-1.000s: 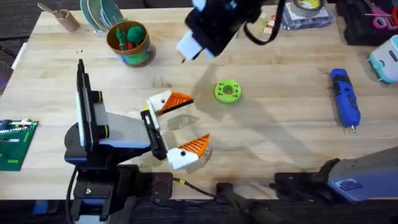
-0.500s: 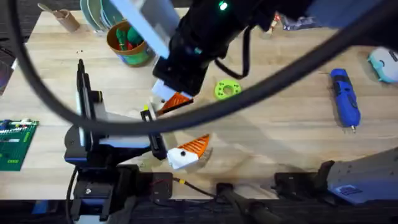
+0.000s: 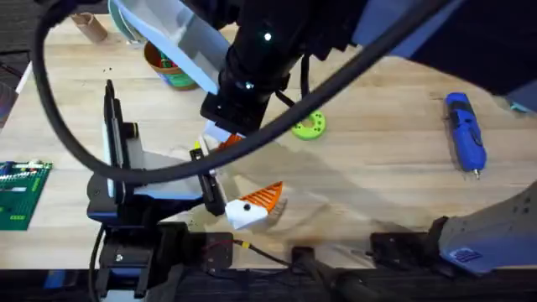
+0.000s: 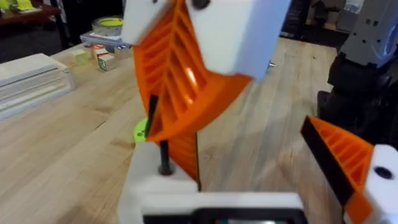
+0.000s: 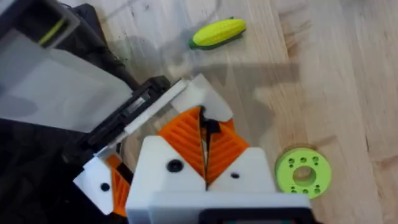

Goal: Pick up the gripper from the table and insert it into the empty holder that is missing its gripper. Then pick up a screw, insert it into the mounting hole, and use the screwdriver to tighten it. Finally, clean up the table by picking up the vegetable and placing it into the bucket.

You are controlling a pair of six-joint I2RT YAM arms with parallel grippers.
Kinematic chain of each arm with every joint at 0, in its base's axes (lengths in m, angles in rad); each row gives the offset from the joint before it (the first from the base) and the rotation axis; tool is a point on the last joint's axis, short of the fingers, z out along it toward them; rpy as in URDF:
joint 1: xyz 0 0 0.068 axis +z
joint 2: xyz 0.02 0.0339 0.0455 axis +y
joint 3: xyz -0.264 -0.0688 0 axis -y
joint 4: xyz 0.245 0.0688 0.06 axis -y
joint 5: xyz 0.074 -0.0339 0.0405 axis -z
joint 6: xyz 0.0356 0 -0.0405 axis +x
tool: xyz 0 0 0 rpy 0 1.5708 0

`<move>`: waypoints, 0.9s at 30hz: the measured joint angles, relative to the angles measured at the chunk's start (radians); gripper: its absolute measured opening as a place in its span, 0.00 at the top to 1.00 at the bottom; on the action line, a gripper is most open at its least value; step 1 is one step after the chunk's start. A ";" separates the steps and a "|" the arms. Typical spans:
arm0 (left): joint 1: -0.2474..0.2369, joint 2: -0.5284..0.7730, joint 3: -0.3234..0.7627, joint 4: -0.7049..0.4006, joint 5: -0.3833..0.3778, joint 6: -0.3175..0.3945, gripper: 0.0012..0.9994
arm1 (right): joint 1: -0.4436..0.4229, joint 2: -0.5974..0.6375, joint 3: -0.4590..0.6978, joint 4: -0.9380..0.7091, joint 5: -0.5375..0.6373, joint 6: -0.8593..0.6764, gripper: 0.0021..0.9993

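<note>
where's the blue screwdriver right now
In the overhead view the screwdriver lies on the table's right side, far to the right of the lime-green disc, with nothing touching it.

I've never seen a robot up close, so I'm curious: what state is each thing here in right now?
Right hand: shut, orange pads together.
Left hand: open, fingers wide apart.
Blue screwdriver: lying flat, untouched.
Green ring: lying flat on the table.
Toy corn: lying on the table.
Bucket: upright, partly hidden by the arm.
Paper cup: standing upright.
</note>
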 joint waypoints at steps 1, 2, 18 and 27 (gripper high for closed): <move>0.000 0.000 0.000 0.000 0.000 0.000 0.01 | 0.000 0.000 0.000 0.002 0.003 0.000 0.99; 0.000 0.000 0.000 0.000 0.000 0.000 0.01 | 0.000 0.003 0.000 0.003 0.008 0.000 0.99; 0.000 0.000 0.000 -0.002 0.004 -0.013 0.01 | 0.001 0.028 0.014 -0.003 -0.017 0.001 0.99; 0.000 0.000 0.000 -0.001 0.005 -0.014 0.01 | 0.010 0.034 0.015 -0.006 0.015 0.003 0.99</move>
